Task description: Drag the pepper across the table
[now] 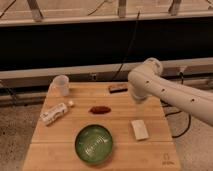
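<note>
One desk (pixel 60 145) carries six things, one of each: one pepper (pixel 100 109), one green bowl (pixel 93 144), one clear cup (pixel 61 85), one white bottle (pixel 55 113), one dark block (pixel 117 88) and one white bar (pixel 139 129). One robot arm (pixel 165 90) is at the right of the frame, with its end effector hidden.

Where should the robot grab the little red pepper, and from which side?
Probably around its middle, coming straight down from above. The pepper lies flat on the table, long way left to right, so the pincer, hanging over the table's back right, should close across its narrow width, front to back.
</note>
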Robot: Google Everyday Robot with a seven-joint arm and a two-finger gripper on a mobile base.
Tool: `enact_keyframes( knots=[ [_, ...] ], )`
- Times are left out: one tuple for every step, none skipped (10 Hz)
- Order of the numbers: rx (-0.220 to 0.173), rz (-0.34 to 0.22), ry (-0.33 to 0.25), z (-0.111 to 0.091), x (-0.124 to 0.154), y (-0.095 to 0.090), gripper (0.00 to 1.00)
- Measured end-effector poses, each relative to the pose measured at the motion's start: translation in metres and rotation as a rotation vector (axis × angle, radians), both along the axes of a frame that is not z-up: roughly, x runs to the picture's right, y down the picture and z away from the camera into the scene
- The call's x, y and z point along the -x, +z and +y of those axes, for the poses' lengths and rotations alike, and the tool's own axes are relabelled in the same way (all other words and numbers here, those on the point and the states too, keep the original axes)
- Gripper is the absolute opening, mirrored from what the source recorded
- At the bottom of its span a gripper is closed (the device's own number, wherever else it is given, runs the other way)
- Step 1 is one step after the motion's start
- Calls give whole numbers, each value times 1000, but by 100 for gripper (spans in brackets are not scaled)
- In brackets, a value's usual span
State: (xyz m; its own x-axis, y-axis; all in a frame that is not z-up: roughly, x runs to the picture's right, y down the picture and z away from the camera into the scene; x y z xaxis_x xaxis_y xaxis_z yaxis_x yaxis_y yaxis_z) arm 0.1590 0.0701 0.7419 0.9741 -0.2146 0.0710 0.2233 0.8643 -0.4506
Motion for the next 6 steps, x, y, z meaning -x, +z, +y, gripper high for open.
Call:
enact_keyframes(
  knots=[
    [-4, -13, -11, -1, 6, 4, 80],
    [-8, -30, -22, -3, 16, 8, 80],
    [-9, -46, -31, -2, 23, 10, 80],
    [-12, -61, -45, -3, 31, 14, 80],
    [-10, -86, -62, -2, 45, 19, 80],
    [-10, -98, -75, -2, 49, 24, 80]
  ],
)
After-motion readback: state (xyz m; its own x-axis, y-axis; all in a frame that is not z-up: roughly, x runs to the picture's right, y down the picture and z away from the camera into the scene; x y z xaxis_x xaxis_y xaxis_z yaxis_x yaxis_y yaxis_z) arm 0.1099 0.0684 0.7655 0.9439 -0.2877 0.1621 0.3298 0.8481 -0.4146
